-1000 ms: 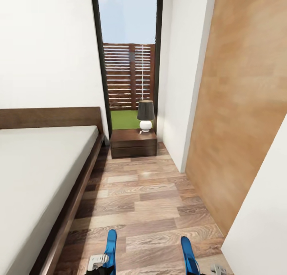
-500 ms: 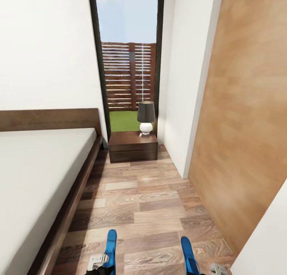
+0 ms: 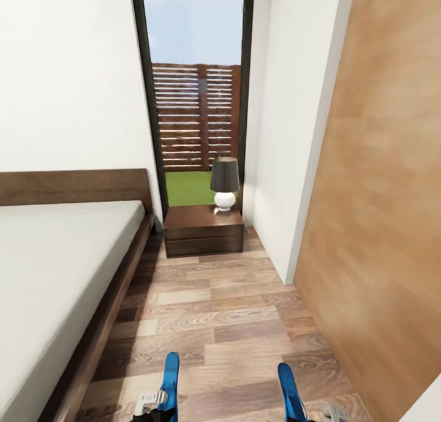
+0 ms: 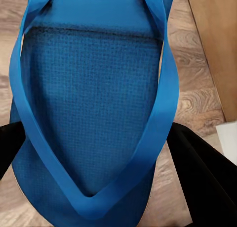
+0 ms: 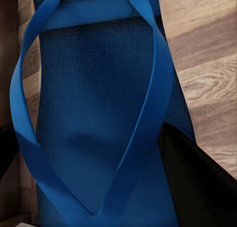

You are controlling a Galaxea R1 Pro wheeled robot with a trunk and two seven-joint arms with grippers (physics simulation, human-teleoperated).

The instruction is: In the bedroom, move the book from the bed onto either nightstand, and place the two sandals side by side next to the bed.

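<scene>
Sandals (textured blue soles): left gripper [image 4: 94, 153] holds one [image 4: 91, 103]; right gripper [image 5: 94, 158], another [image 5: 98, 113].

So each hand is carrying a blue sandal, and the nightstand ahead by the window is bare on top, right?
Not quite. The left hand and right hand each carry a blue sandal, but the nightstand isn't bare: the head view shows a lamp standing on it.

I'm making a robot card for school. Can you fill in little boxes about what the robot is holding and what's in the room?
left gripper: shut on a blue sandal
right gripper: shut on the other blue sandal
bed: on the robot's left, mattress bare
nightstand: ahead, beside the bed's headboard
lamp: on the nightstand
floor: wood planks
window: shows fence and grass
</scene>
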